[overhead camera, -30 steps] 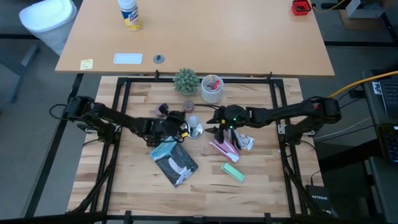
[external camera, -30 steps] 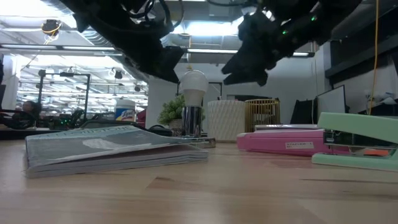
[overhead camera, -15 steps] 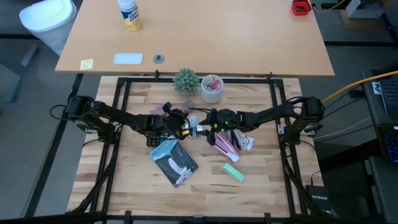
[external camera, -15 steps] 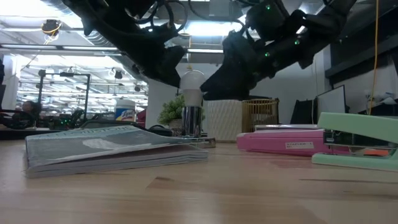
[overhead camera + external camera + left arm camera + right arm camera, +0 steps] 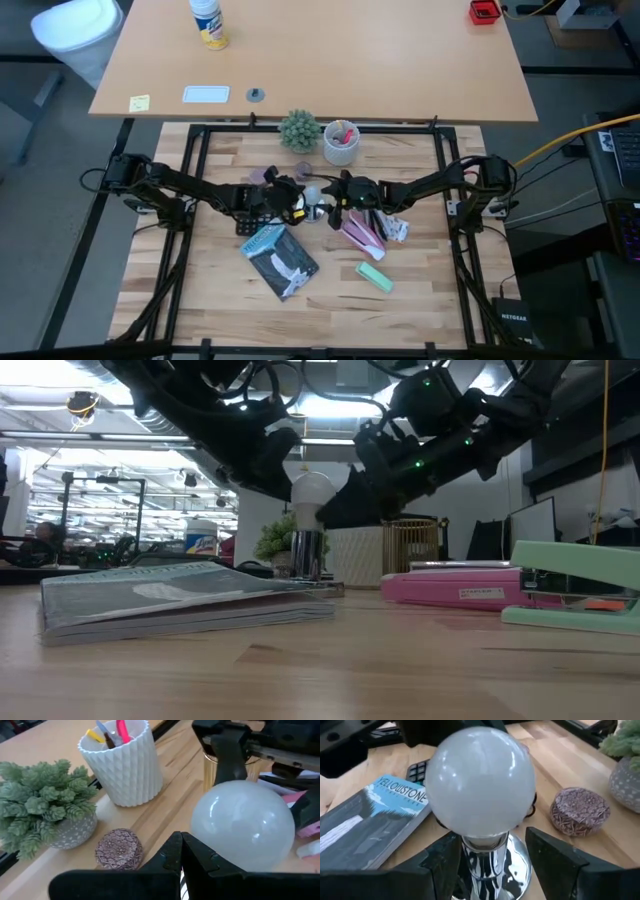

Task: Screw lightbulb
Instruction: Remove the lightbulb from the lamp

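Note:
The lightbulb [image 5: 313, 191], a frosted white globe, stands upright in a shiny silver socket [image 5: 492, 865] on a round base at the table's middle. My left gripper [image 5: 181, 842] is shut and lies just to the left of the globe [image 5: 242, 822]. My right gripper [image 5: 492, 851] comes slanting down from the table's right. It is open, one finger [image 5: 442, 862] on each side of the socket just under the globe [image 5: 482, 780]. In the low view both dark grippers flank the bulb [image 5: 311, 495]. My left gripper's shut fingertips lie right beside the globe's lower left side [image 5: 210, 851]. Whether they touch it, I cannot tell.
A book [image 5: 281, 259] lies just in front of the bulb, a pink stapler [image 5: 360, 233] and a mint stapler [image 5: 374, 276] to its right. Behind it stand a small plant [image 5: 299, 130], a white pen cup [image 5: 341, 142], a purple patterned disc [image 5: 119, 849] and a gold wire cup [image 5: 420, 544].
My right gripper has come down and toward the table's left, up to the bulb, tipping further downward. Its fingers now flank the socket under the globe. My left gripper has turned a little at the wrist beside the bulb. The bulb has stayed upright in place.

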Robot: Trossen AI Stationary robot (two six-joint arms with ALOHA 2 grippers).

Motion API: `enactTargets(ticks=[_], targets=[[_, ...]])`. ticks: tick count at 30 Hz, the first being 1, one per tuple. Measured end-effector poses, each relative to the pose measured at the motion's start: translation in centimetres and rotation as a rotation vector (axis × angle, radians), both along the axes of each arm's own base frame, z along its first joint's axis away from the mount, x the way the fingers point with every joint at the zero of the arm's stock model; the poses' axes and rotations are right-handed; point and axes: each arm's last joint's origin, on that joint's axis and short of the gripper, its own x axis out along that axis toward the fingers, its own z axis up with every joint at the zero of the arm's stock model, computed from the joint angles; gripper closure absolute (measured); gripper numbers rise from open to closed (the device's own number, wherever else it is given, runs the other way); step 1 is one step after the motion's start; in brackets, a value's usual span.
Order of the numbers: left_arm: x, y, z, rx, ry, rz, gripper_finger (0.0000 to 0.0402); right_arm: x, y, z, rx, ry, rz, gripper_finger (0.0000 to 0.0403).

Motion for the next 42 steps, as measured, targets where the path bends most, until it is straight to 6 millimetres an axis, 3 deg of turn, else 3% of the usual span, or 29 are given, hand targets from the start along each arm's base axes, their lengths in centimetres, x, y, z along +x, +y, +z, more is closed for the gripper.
enactTargets(ticks=[25, 42], targets=[[-0.9, -3.0, -1.0, -0.117, 0.033, -0.011, 0.0401, 0.1, -0.2, 0.3, -0.026, -0.024, -0.032, 0.0175], [-1.1, -1.8, -0.8, -0.017, 0.011, 0.147, 0.0401, 0.3, 0.1, 0.1, 0.007, -0.044, 0.039, 0.0175]])
